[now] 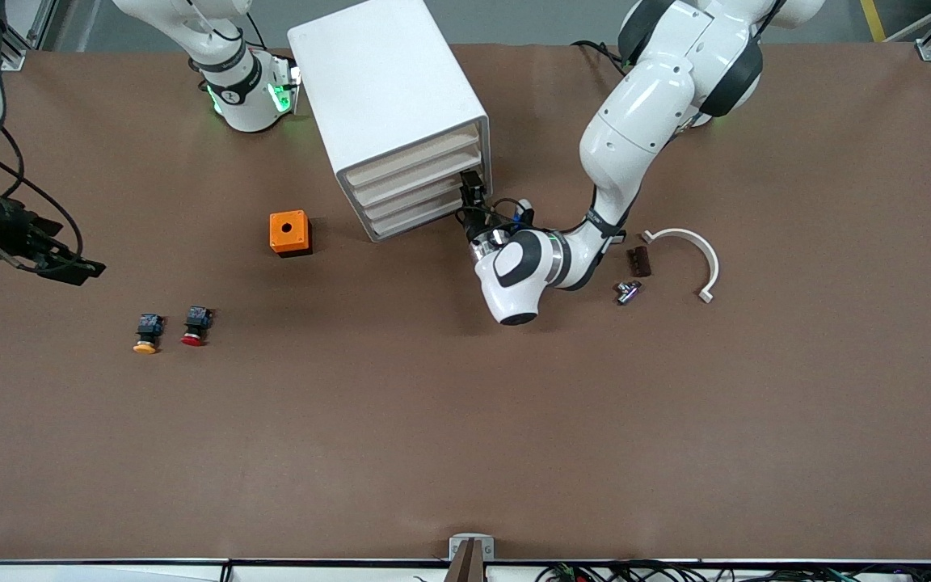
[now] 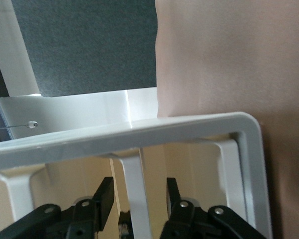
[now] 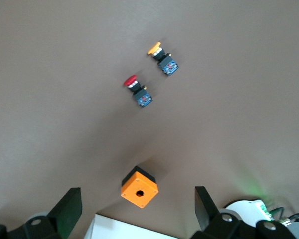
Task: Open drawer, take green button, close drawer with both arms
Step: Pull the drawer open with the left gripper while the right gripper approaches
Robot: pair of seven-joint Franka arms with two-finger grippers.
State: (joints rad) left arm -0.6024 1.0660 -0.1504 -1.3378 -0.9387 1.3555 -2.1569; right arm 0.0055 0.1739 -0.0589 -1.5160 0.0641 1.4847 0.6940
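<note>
I see the white boxy cabinet (image 1: pixel 389 97) standing near the robots' bases, with its four cream-fronted drawers all pushed in. The bottom drawer (image 1: pixel 427 217), which is the one for the task, is shut, so the small green-capped button is hidden from me in every view.

The left gripper (image 1: pixel 473 192) is at the front of the cabinet, at the corner toward the left arm's end of the table. In the left wrist view its two black fingers (image 2: pixel 105 195) stand partly spread on both sides of a white upright bar (image 2: pixel 138 199) of the cabinet front. I cannot tell if they already touch it, and their bases are cut off at the picture's edge.

The right gripper (image 1: pixel 69 267) moves through the air over the right arm's end of the table, fingers spread wide and holding nothing. Most of this arm is cut off in the front view.

On the brown table (image 1: pixel 465 420) lie an orange square box with a round hole (image 1: pixel 289 233), a red-capped button (image 1: pixel 195 325) and a yellow-orange-capped button (image 1: pixel 147 333) just beside it. Near the left arm lie a white curved plastic piece (image 1: pixel 696 250), a small dark brown block (image 1: pixel 638 261) and a small silvery metal part (image 1: pixel 627 292) that I cannot identify
</note>
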